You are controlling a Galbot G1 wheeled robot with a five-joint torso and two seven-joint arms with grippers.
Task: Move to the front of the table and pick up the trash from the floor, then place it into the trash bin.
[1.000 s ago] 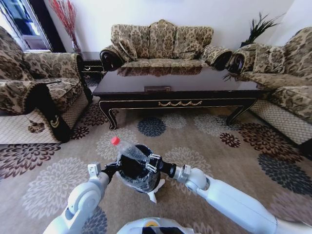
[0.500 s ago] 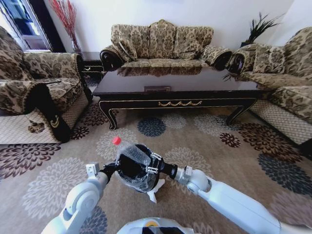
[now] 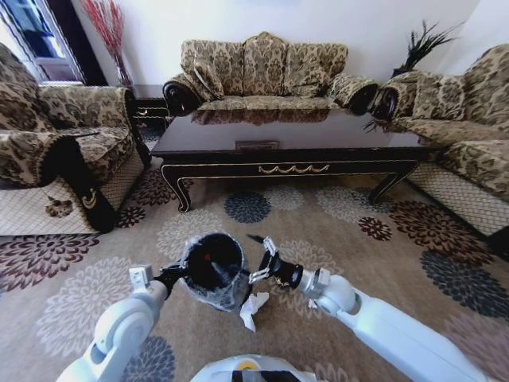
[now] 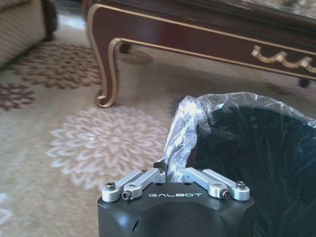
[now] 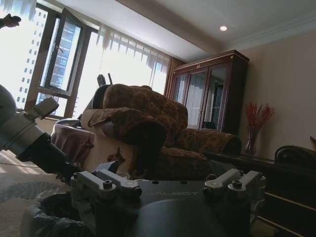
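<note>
My left gripper (image 3: 176, 275) is shut on the rim of the black trash bin (image 3: 213, 269), pinching its clear plastic liner (image 4: 183, 129), and holds it over the floor (image 3: 374, 263). A red cap (image 3: 207, 257) of the bottle shows inside the bin. My right gripper (image 3: 261, 259) stands open and empty just right of the bin's rim. A crumpled white paper (image 3: 253, 307) lies on the carpet below the bin's right side. The dark table (image 3: 290, 135) stands beyond the bin, and its gold-trimmed apron (image 4: 197, 39) is close behind it in the left wrist view.
Patterned sofas (image 3: 56, 151) flank the carpet on the left, at the back (image 3: 262, 72) and on the right (image 3: 469, 135). The table's curved leg (image 4: 106, 74) stands near the bin. Open carpet lies to the right of my right arm.
The right gripper has opened and drawn back to the right. The bottle it held over the bin has dropped inside. The bin has shifted slightly left with the left gripper.
</note>
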